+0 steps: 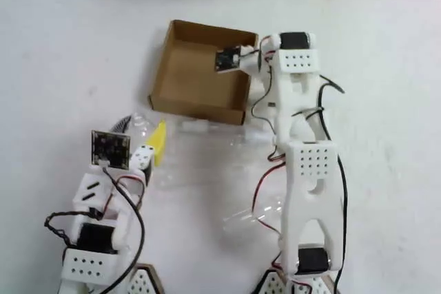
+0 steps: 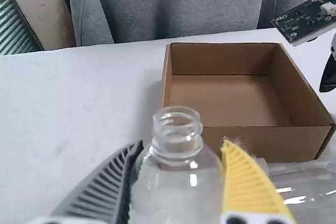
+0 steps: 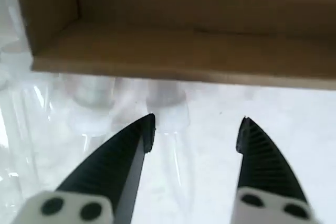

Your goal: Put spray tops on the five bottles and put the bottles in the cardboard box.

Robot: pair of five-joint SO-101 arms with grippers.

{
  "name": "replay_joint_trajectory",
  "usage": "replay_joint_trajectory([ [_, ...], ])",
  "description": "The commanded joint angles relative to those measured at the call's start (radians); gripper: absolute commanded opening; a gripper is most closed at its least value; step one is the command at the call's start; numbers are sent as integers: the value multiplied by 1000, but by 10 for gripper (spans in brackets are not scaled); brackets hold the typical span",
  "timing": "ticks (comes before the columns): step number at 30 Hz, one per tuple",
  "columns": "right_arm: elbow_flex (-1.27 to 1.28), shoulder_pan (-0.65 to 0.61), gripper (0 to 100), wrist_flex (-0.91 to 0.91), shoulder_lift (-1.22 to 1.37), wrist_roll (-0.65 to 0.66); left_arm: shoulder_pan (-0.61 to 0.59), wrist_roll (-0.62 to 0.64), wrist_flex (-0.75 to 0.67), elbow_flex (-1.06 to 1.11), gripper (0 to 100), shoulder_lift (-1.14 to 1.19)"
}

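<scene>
A white counter point(image 1: 62, 53) carries everything. Behind its far edge in the left wrist view stand a pale wooden board point(image 2: 37, 9) and a ribbed panel point(image 2: 13, 27).

An open cardboard box point(image 1: 200, 105) sits near the middle of the counter, its inside bare. Two pale, blurred spray tops point(image 3: 92, 108) lie on the counter just outside one of its walls. More clear bottles point(image 1: 255, 215) lie on the counter between the two arms.

The left gripper point(image 2: 181, 144) has its grey and yellow jaws clamped on the shoulders of a clear bottle point(image 2: 176, 177). The bottle's open neck points toward the box.

The right gripper point(image 3: 197, 121) hangs over the spray tops beside the box, black jaws apart.
</scene>
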Motion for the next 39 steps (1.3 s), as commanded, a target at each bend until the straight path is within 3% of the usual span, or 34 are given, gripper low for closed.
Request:
replay_joint_trajectory([
  [1, 20, 13, 228, 30, -16, 23, -10, -11, 2, -6, 20, -19],
  [22, 32, -25, 223, 7, 54, 29, -13, -11, 3, -6, 20, -19],
  [24, 32, -24, 173, 5, 51, 29, -13, -11, 3, -6, 20, -19],
  [27, 15, -21, 0, -41, 47, 21, -13, -11, 3, -6, 20, -19],
  [28, -11, -10, 26, -45, 47, 6, -13, -11, 3, -6, 20, -19],
  [34, -368, 39, 17, 1, 47, -350, -13, -12, 2, -6, 20, -19],
  [37, -574, 56, 16, 25, 44, -624, -13, -12, 2, -6, 20, -19],
  [39, -552, 70, 16, 24, -15, -812, -13, -9, -2, -6, 20, -19],
])
